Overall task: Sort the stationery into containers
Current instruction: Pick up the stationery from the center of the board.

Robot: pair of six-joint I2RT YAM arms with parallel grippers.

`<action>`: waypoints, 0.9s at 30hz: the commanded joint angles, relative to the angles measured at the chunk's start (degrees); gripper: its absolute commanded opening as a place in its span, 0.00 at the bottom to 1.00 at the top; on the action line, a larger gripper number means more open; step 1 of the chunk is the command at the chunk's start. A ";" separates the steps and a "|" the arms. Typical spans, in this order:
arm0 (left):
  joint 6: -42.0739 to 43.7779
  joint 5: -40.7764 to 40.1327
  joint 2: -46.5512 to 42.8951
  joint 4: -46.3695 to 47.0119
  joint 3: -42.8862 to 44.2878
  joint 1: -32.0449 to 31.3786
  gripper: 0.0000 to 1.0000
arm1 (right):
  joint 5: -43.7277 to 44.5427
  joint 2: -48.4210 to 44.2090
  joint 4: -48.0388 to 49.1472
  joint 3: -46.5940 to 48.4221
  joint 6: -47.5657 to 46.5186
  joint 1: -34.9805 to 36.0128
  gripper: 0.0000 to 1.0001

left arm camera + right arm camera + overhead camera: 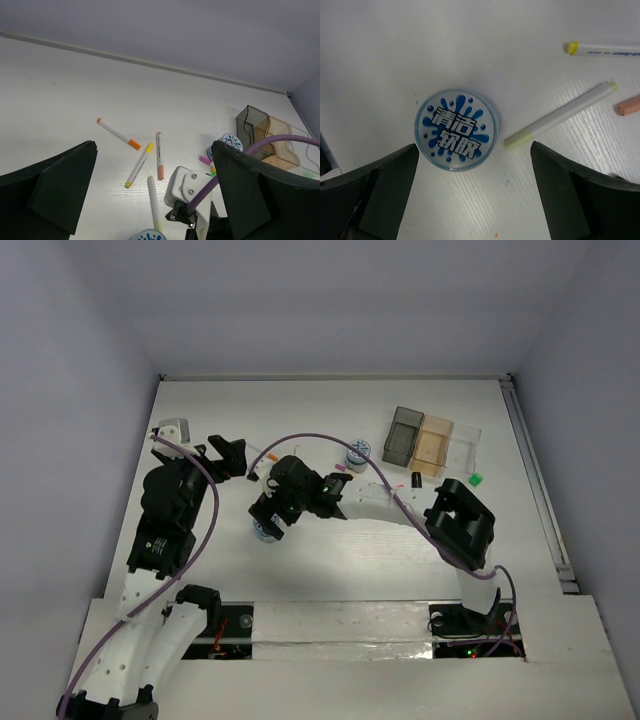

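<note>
My right gripper [474, 150] hangs open just above a round blue-splash canister [457, 129] that stands on the table, its jaws wide apart and touching nothing. A pale yellow-tipped pen [560, 115] lies right of it. In the top view this gripper [268, 522] is left of centre. My left gripper [154, 145] is open and empty, looking over an orange-ended pen [118, 134], a yellow-ended pen [139, 164] and a salmon-ended pen [159, 155]. A second canister [358, 453] stands near the clear divided container [430, 440] at the back right.
A green piece [476, 479] and a small pink piece [416, 480] lie in front of the container. The right arm [400, 505] stretches leftward across the middle. The left arm [165, 515] stands at the left. Walls close in the table's far and side edges.
</note>
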 commanded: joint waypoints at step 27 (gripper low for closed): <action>-0.36 0.70 -0.92 1.85 1.09 -0.26 0.99 | 8.94 -11.25 11.60 1.19 2.02 -0.69 0.28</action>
